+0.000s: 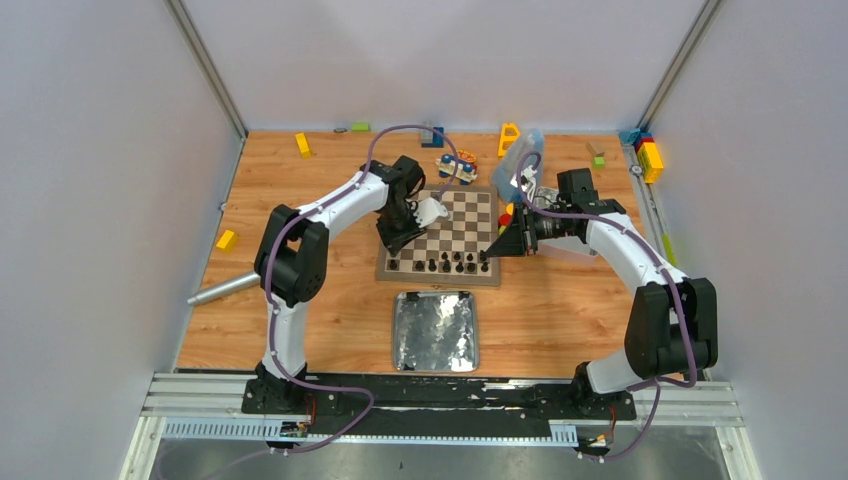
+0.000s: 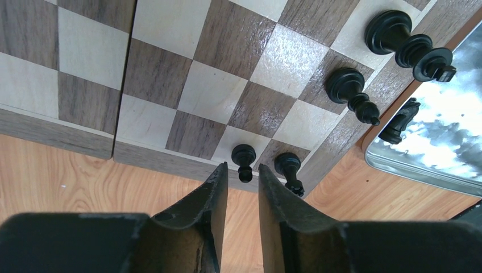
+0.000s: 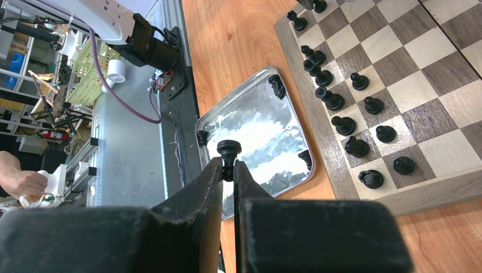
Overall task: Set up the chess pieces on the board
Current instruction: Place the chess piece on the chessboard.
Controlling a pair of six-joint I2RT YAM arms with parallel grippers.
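At the left of the frame a yellow block (image 1: pixel 227 240) and a metal cylinder (image 1: pixel 225 288) lie on the bench (image 1: pixel 560 320), well apart from the board (image 1: pixel 460 215). The board lies mid-frame on the bench, and the left arm stretches to its lower left corner. The left fingers (image 2: pixel 221 177) stand a narrow way apart. The top of a pawn (image 2: pixel 244 156) shows between the tips and, as far as I can see, is not clamped. That pawn stands on a cream square at the board's edge, with a rook just beside it. The chess pieces (image 1: pixel 445 264) stand in two rows along the lower edge of the board. Below the board sits a silver tray (image 1: pixel 435 335), with a few black pieces (image 3: pixel 277 85) in its corners. At the board's right edge the right fingers (image 3: pixel 213 177) are closed on a black piece (image 3: pixel 229 149). It is held in the air, with the tray behind it in the wrist view. Coloured blocks (image 1: pixel 650 155) lie at the upper right.
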